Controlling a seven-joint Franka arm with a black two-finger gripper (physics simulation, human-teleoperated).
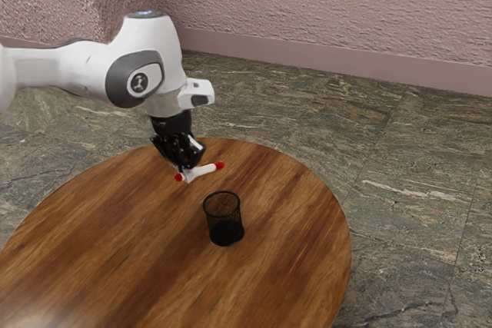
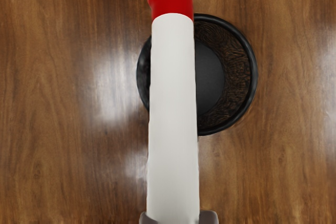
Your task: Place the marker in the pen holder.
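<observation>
From the exterior view's left, the arm brings the pincer over the table. Its two fingers press the marker from both sides, apart only by its thickness. The marker lies almost level in the pincer, its two red ends sticking out. To the right and lower than the pincer stands the pen holder, upright. So the grasping and lifting are done; I judge that aligning, tilting and releasing are left.

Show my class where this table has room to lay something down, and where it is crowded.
Bare table lies from the pen holder to the rim, toward the exterior view's left and right. Crowded: the air near the holder, where the jaws hold the marker.
</observation>
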